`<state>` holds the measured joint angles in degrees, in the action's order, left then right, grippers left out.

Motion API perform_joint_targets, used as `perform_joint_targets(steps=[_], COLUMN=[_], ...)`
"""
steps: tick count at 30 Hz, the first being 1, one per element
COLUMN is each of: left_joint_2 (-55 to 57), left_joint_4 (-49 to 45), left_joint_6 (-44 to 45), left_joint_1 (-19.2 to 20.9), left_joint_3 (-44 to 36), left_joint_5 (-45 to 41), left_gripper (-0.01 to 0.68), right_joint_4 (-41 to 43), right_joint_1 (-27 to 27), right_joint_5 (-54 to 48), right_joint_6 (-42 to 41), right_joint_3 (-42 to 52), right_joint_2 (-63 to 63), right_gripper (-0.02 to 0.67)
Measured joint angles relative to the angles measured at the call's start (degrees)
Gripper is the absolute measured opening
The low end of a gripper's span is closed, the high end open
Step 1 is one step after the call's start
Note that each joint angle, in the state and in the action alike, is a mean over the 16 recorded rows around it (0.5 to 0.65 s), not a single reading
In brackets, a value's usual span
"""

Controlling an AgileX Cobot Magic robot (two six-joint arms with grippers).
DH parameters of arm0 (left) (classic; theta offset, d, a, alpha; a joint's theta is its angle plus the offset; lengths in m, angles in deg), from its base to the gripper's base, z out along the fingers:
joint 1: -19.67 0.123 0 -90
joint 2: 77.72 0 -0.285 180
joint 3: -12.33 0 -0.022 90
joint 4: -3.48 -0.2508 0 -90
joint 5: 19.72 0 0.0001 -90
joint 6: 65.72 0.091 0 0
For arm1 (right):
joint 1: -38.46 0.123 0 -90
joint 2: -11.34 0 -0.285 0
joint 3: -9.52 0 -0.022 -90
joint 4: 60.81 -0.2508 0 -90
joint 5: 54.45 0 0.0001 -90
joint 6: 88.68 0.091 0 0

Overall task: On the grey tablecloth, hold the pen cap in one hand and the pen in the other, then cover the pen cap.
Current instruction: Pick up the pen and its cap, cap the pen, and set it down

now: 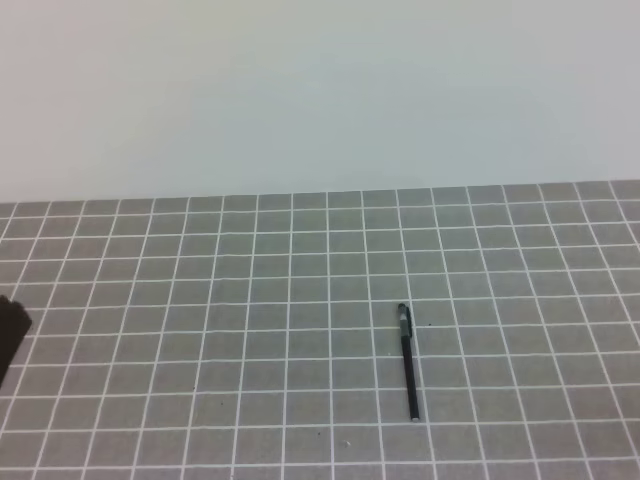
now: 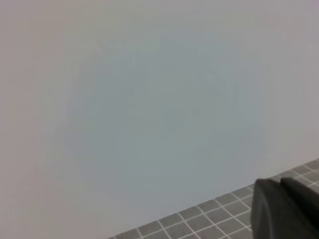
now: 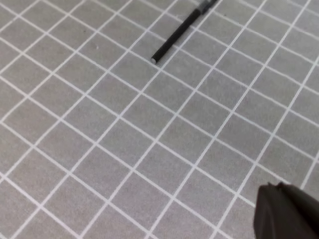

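Grey tablecloth with a white grid covers the work surface below a pale wall. We find the pen lying flat on the cloth, right of its centre, touched by nothing. We cannot locate the pen cap as a separate part. Left gripper and right gripper both have their fingers fully closed, holding nothing.
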<state>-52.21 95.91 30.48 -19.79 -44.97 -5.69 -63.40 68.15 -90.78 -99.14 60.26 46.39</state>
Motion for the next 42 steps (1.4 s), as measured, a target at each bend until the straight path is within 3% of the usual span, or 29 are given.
perform_joint_targets(steps=[8,14,18,25,35,38,42], left_joint_2=[-1.2,-1.8,-1.9,-2.0,-1.9,-1.9,-1.8], left_joint_4=[7.6,8.9,8.3,7.8,7.3,1.7,-12.8], left_joint_6=[-0.5,-1.0,-1.1,-0.8,-1.1,-5.5,-18.4], left_joint_1=[12.1,23.0,27.7,31.1,32.0,32.1,32.1], left_joint_3=[-0.1,-0.1,-0.1,-0.1,-0.3,-1.3,-3.9], left_joint_5=[0.1,-0.2,0.1,2.3,6.2,6.1,4.1], left_gripper=[0.000,0.000,0.000,0.000,0.000,0.000,0.000], right_joint_4=[0.4,0.4,0.3,-0.4,-1.5,-1.6,-1.7], right_joint_1=[0.0,0.0,-0.4,-5.2,-18.3,-21.8,-25.0], right_joint_5=[-0.8,-1.2,-1.4,0.0,9.2,12.0,14.4], right_joint_6=[0.0,0.0,0.0,-0.1,-0.2,-0.2,-0.2], right_joint_3=[0.2,0.2,0.2,0.7,8.7,12.7,17.9], right_joint_2=[0.1,0.1,0.1,-0.5,-8.4,-12.6,-18.6], right_gripper=[0.005,0.005,0.005,0.004,0.004,0.004,0.004])
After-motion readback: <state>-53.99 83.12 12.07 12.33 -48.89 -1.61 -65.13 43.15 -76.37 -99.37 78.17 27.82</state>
